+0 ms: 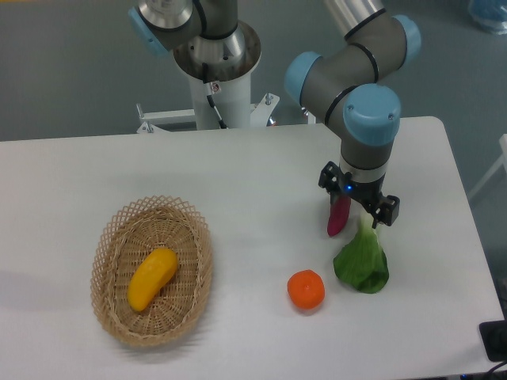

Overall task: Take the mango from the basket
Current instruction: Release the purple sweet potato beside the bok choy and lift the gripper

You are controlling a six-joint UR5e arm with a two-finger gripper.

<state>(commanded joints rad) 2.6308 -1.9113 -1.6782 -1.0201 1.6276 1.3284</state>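
**Mango waits in the basket while the claw hangs far off at right**

The mango (152, 279) lies on its side in the hollow of the basket (111, 237), in the lower left of the frame. It runs diagonally, its upper end toward the right. The weave slopes down to the middle, which is likely why the fruit has settled there, clear of the lattice rim. Nothing covers it, so it is open from above.

The claw (358, 212) is right of centre, well apart from the basket and pointing down at the tabletop (253, 174). A dark-red vegetable (339, 215) stands almost upright just under its left side. Just below, a green leafy vegetable (363, 261) lies with its pale stem pointing up toward the claw. The claw does not grip the red piece but merely stands over it, its jaws open.

A round orange fruit (306, 289) sits on the tabletop left of the greens, between the claw and the basket.

By my judgement the pick has not begun: the arm must first cross leftward and line its jaws across the mango's narrow width.
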